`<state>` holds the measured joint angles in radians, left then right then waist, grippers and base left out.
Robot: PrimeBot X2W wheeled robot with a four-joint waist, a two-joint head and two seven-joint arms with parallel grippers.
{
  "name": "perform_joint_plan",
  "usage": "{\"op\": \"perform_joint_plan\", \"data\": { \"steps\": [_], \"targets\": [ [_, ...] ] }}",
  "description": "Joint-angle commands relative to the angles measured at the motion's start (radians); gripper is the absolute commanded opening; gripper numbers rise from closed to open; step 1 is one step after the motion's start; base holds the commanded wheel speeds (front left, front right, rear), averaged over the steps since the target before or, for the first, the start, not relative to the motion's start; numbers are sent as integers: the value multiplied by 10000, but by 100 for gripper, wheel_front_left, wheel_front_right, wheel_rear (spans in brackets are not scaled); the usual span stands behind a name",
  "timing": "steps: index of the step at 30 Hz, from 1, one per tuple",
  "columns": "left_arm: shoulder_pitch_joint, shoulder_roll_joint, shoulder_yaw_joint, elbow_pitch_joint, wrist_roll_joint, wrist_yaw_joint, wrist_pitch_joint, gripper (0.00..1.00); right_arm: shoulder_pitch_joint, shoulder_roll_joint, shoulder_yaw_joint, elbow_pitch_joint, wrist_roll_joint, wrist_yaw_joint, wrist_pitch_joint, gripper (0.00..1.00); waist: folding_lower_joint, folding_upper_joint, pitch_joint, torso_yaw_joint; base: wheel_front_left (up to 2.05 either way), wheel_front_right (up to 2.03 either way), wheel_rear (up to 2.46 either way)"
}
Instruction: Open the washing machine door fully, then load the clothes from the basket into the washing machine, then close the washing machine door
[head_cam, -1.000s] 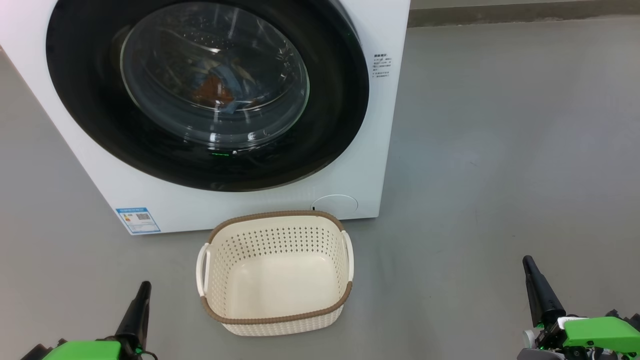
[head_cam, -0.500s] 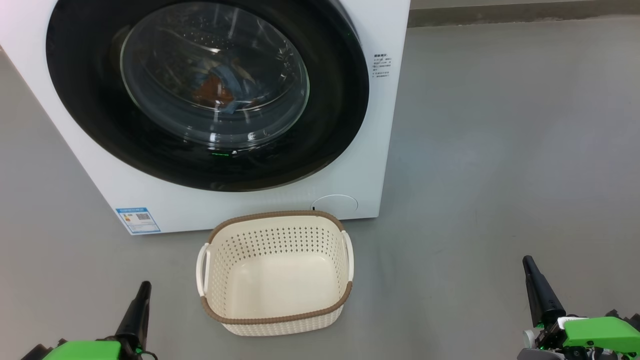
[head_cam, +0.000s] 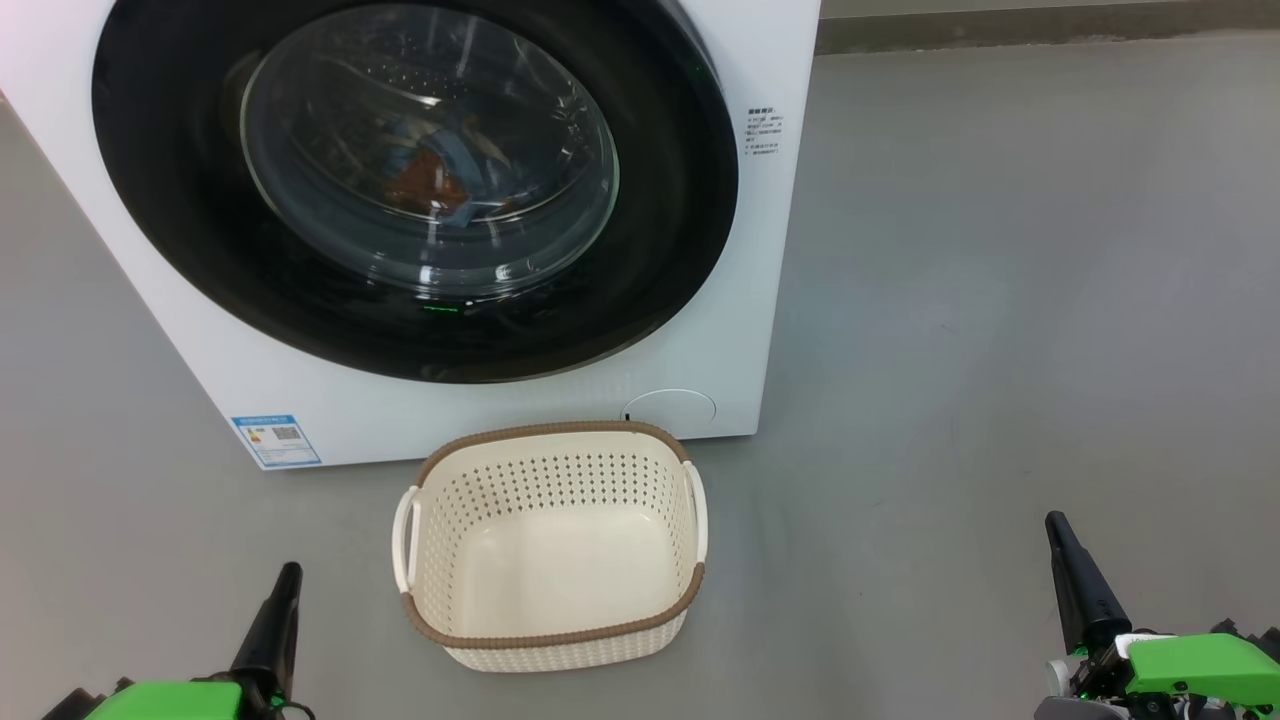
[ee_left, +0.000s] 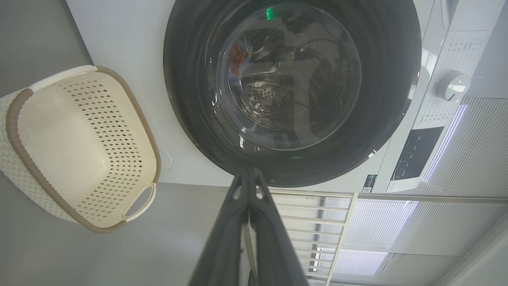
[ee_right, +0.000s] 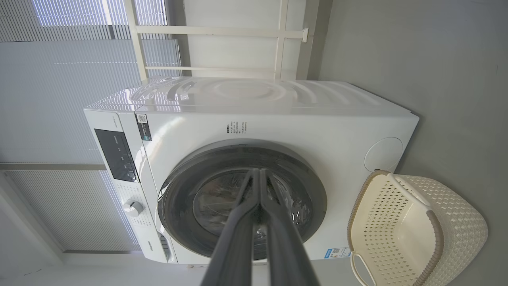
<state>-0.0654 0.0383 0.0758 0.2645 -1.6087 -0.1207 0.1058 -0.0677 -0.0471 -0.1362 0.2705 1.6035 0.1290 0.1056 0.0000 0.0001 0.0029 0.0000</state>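
Nothing has moved: left gripper (head_cam: 288, 572) and right gripper (head_cam: 1056, 522) stay pinched shut, empty. Basket (head_cam: 552, 637) bare, clothes (head_cam: 440, 178) behind the closed washing machine door (head_cam: 170, 200): the task looks done.

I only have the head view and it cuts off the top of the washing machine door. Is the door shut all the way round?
Observer: Yes. In the right wrist view the whole washing machine door sits flush, closed all round.
Operator: Are the tools open?
Observer: No. Each wrist view shows its two fingers pressed together: left tool, right tool.
Operator: What's above the door?
Observer: A dark control panel with a white dial beside it.
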Motion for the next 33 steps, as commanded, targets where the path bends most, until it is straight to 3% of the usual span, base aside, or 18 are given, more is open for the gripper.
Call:
{"op": "perform_joint_plan", "data": {
  "steps": [1, 33],
  "targets": [
    [-428, 141, 361, -191, -14, -100, 59, 0, -406, -31, 224, -254, 50, 17, 77, 0, 0, -1, 0, 0, 0, 0, 0],
    [-429, 133, 373, -191, -4, -100, 69, 0, -406, -31, 224, -254, 51, 17, 77, 0, 0, -1, 0, 0, 0, 0, 0]
  ]
}}
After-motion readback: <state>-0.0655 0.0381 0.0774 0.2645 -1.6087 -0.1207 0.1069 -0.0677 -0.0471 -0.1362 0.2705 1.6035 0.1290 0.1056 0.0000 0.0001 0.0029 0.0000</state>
